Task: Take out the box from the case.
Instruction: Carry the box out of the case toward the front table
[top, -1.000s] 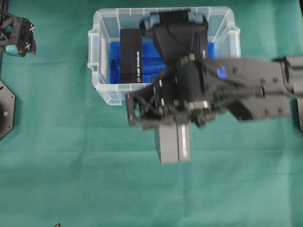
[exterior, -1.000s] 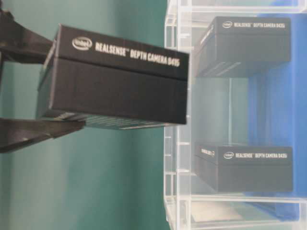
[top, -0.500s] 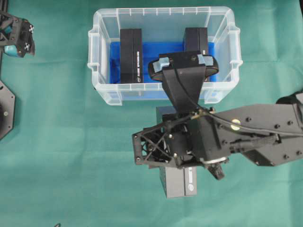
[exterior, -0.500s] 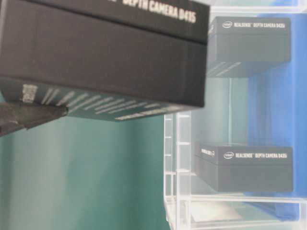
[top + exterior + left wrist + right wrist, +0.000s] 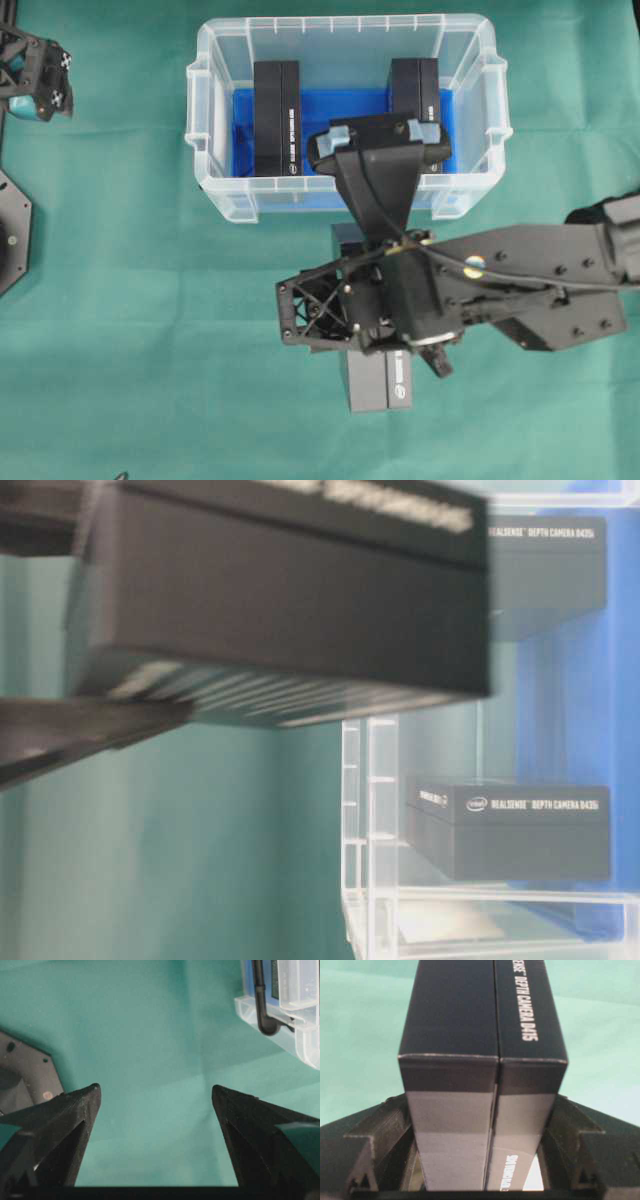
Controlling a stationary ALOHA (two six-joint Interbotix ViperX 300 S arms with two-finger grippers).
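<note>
While the right tool (image 5: 480, 1160) clamps a black RealSense depth camera box (image 5: 378, 380) between its two fingers (image 5: 375, 1145), that box sits outside the case (image 5: 340, 30), over the green worktop (image 5: 150, 350) just in front of the case's near wall. From overhead the box shows below the right arm, its long side running away from the case, with a white-lettered edge facing up. The right wrist view shows the fingers pressed against both broad faces of the box, one on each side.

Three such black boxes are visible in all: the held one and two more still standing on edge inside the case, one toward its left end (image 5: 277, 118) and one toward its right end (image 5: 415, 85), well apart, on the blue lining (image 5: 340, 105). The table-level view shows those two through the translucent wall, while the held box fills the upper part of the picture, blurred.

Far off at the upper left of the worktop, the left tool (image 5: 156, 1097) is spread wide with nothing between its fingers, only green cloth beneath. A corner of the case shows at the upper right of its view.
</note>
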